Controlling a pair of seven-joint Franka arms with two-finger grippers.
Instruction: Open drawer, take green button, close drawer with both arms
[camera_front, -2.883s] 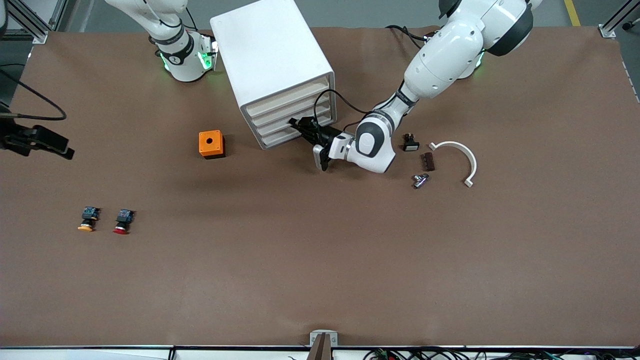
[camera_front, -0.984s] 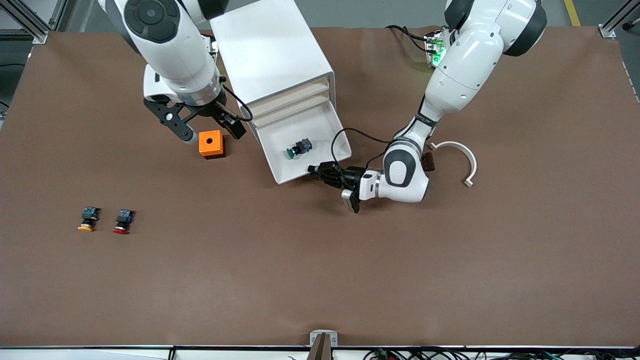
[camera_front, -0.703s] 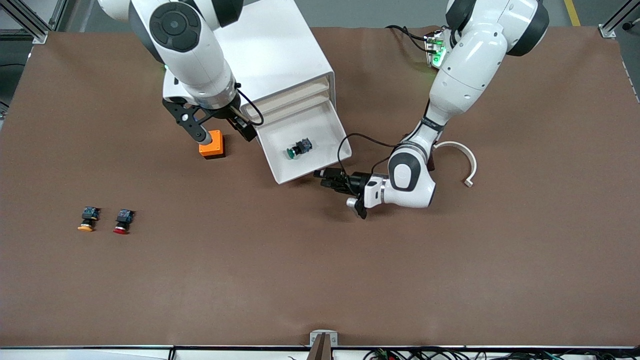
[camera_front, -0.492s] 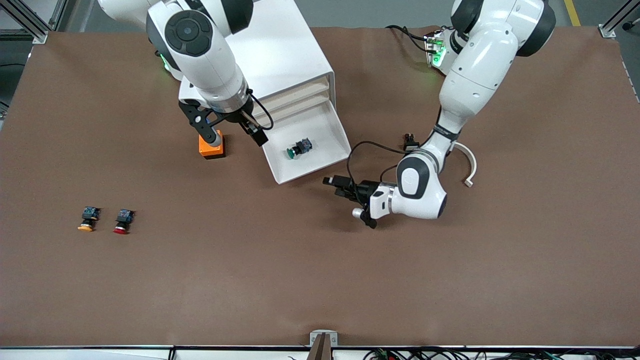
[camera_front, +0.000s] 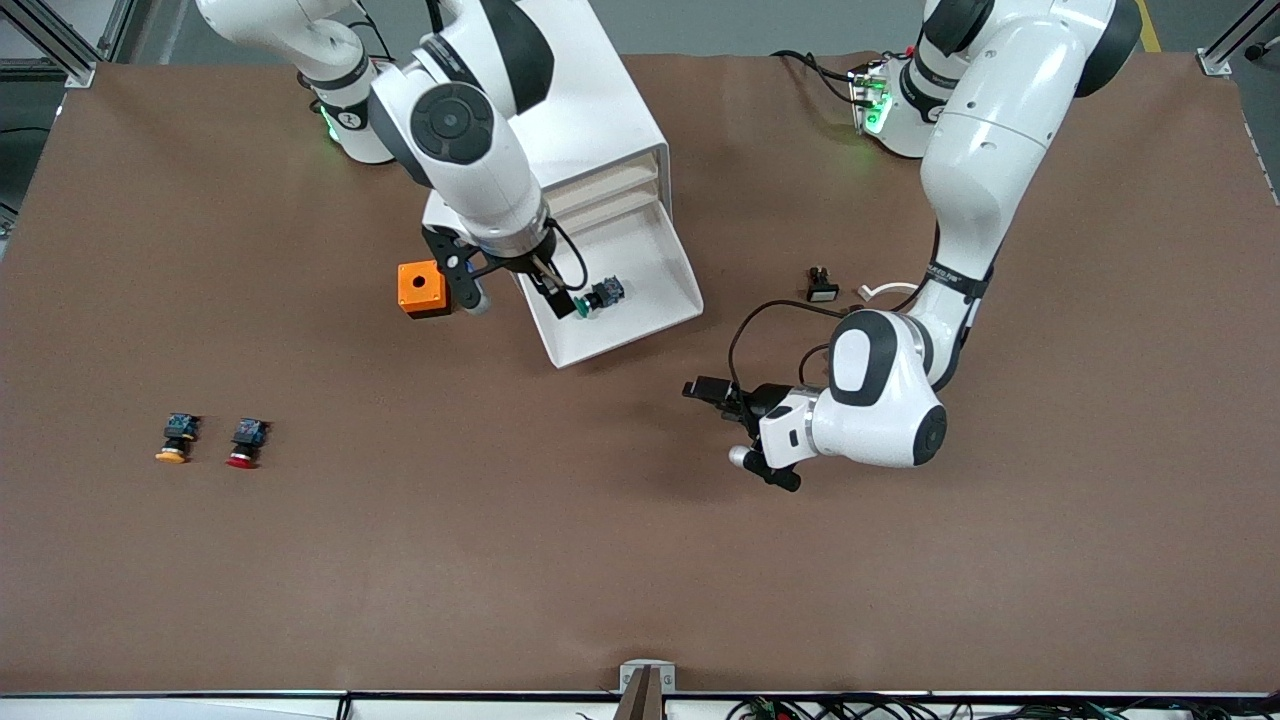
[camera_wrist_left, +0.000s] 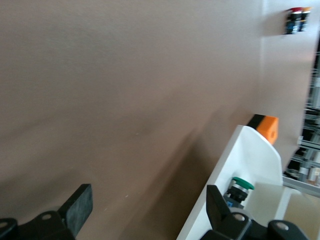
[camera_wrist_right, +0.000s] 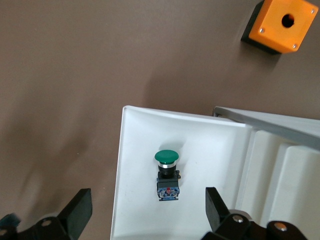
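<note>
The drawer (camera_front: 655, 265) is pulled out of the white cabinet (camera_front: 545, 110), lowest of the four. The green-capped button (camera_front: 600, 296) lies on its side in it. My right gripper (camera_front: 513, 296) is open and empty, hovering over the drawer's edge beside the orange box. In the right wrist view the button (camera_wrist_right: 167, 175) lies just ahead of my open right gripper (camera_wrist_right: 146, 210), on the drawer floor (camera_wrist_right: 135, 150). My left gripper (camera_front: 740, 432) is open and empty over bare table, nearer to the front camera than the drawer. The left wrist view shows my left gripper (camera_wrist_left: 147, 210) open, with the button (camera_wrist_left: 241, 186) off to one side.
An orange box (camera_front: 423, 288) sits beside the drawer toward the right arm's end. A yellow-capped button (camera_front: 175, 440) and a red-capped button (camera_front: 243, 443) lie nearer to the front camera. A small black part (camera_front: 821, 285) and a white curved piece (camera_front: 880, 290) lie by the left arm.
The left gripper pulled the drawer open, let go and drew back toward the front camera. The right arm swung in from the table's end and came over the open drawer.
</note>
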